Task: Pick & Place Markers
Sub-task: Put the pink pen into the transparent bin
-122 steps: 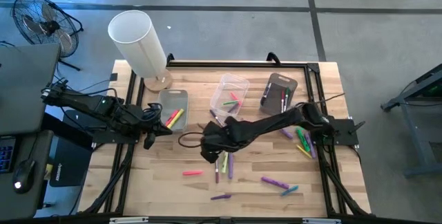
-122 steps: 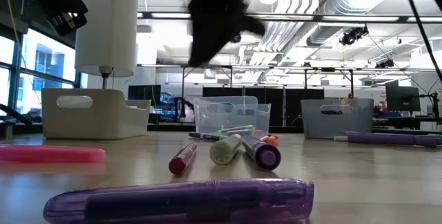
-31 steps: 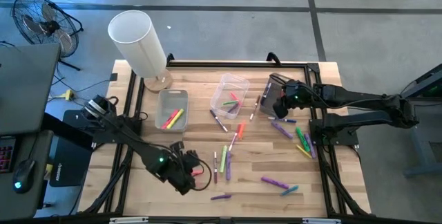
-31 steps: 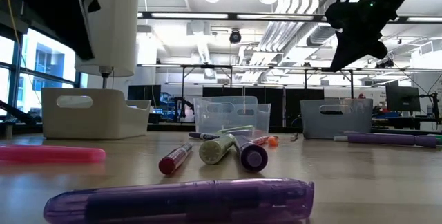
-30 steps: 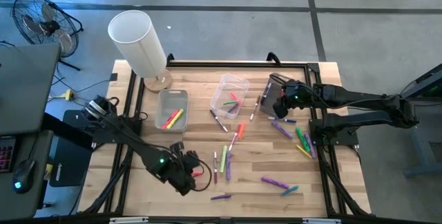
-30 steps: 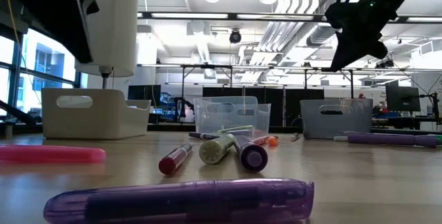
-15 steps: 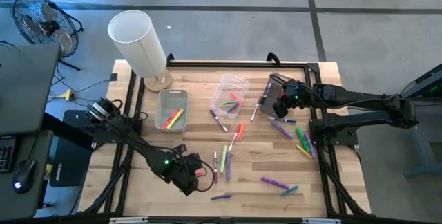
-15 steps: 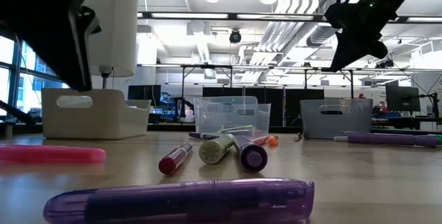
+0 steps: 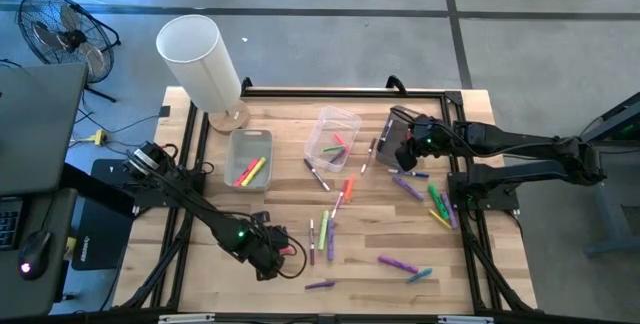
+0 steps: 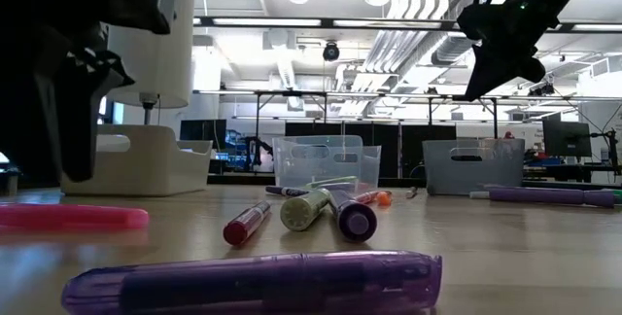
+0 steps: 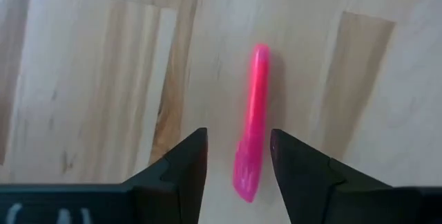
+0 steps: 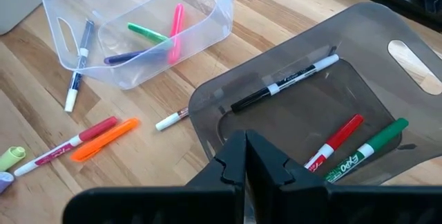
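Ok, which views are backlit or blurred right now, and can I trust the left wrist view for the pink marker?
Low view: bright ceiling lights silhouette the left end effector; the near purple marker is blurred. Left wrist view: evenly lit, the pink marker sharp between open fingers.

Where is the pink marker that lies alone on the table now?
In the high view the pink marker lies near the table's front left, under the left end effector; the left wrist view shows it on the wood between the open fingers.
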`<action>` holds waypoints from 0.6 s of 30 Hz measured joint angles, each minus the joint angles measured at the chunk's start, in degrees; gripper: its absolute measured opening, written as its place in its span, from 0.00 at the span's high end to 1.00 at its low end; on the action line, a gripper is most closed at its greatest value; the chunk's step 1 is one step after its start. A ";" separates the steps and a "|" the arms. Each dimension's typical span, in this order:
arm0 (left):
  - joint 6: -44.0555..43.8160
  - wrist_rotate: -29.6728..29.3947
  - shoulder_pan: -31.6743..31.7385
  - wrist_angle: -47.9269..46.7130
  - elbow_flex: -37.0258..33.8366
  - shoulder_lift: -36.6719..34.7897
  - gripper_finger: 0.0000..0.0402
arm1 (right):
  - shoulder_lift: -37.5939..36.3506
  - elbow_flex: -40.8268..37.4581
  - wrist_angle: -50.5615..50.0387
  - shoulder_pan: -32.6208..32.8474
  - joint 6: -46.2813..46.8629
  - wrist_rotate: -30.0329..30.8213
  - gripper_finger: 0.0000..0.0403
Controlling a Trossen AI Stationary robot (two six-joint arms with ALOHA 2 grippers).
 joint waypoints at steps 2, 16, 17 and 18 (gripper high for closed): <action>0.85 0.48 0.00 1.09 -0.13 1.39 0.61 | 0.00 0.00 0.02 0.00 -0.02 0.01 1.00; 1.99 0.86 -0.04 1.71 0.55 7.71 0.78 | 0.00 -0.04 0.00 0.00 -1.07 -1.11 1.00; 2.66 0.93 -0.04 1.83 0.55 7.71 0.83 | 0.00 -0.04 0.02 0.00 -1.07 -1.11 1.00; 2.87 0.97 -0.07 1.78 0.53 7.73 0.89 | 0.00 -0.07 0.02 0.00 -1.07 -1.11 1.00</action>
